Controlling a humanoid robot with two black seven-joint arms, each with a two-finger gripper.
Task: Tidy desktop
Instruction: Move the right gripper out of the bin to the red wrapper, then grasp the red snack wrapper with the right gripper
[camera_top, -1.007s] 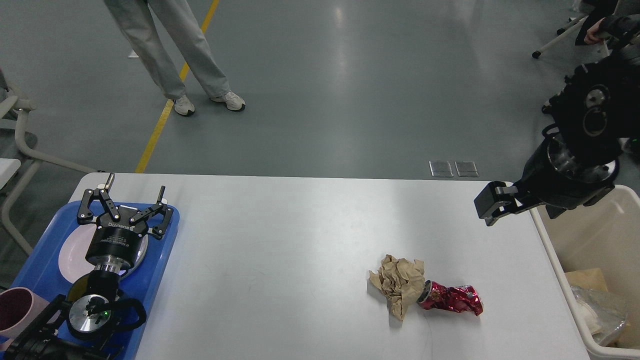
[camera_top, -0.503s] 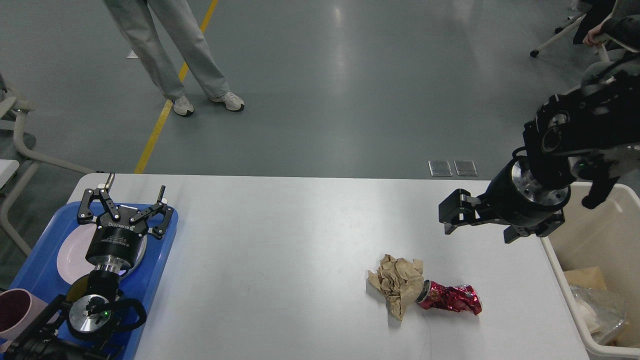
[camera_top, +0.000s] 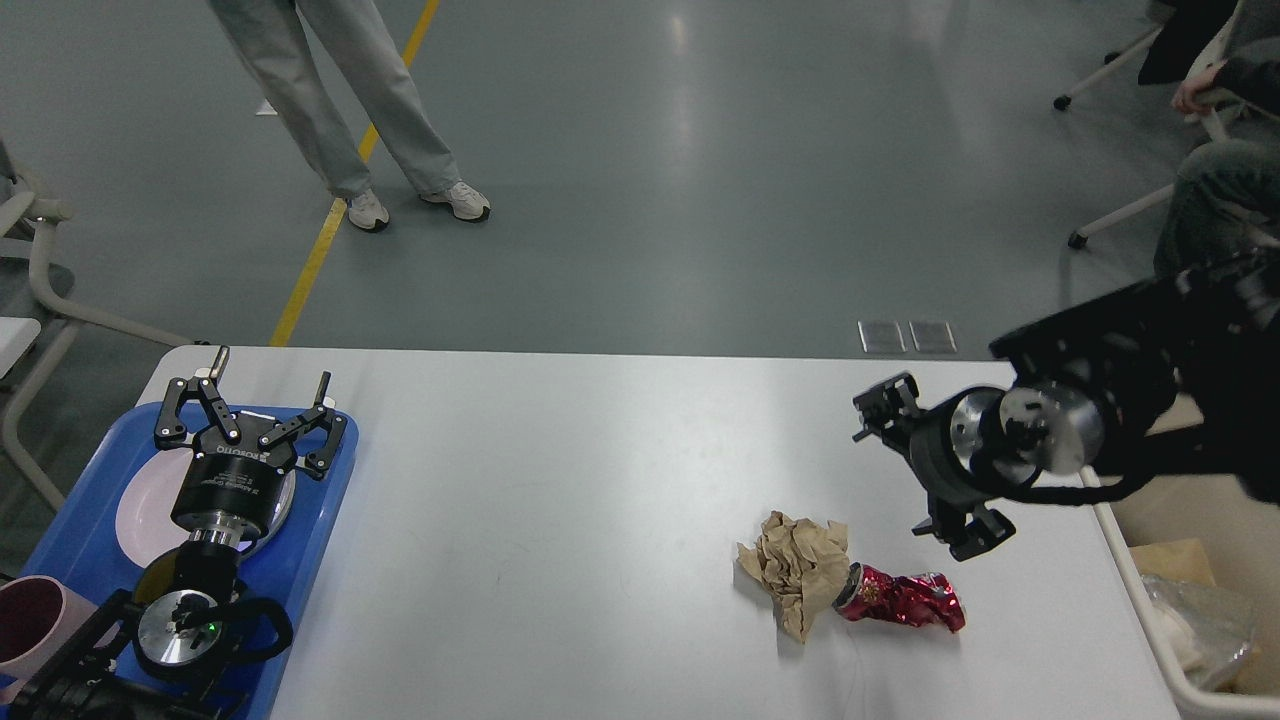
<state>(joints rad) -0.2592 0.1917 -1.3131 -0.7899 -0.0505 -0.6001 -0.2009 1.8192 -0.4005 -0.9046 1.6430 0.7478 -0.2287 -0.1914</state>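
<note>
A: Status on the bench (camera_top: 560, 480)?

B: White top sat in the middle of the head view, mostly bare. Two bits of litter lay on its right part: a crumpled brown paper (camera_top: 797, 568) touching a crushed red can (camera_top: 900, 598).

A: What changed?

B: Right claw (camera_top: 915, 470) had swung in from over the cream bin (camera_top: 1135, 600) at the bench's right edge, rotated, and dropped. It hung just above and right of the can, fingers spread, holding nothing, no contact.

A: Left?

B: Left claw (camera_top: 250, 400) hadn't moved. Parked over the blue tray (camera_top: 330, 500), fingers apart, empty, above the plate (camera_top: 140, 510). Pink cup (camera_top: 30, 625) beside it.

A: Read?

B: Looked like the approach for a can pick, then bin. Paper touching the can, so a grab might drag it.
</note>
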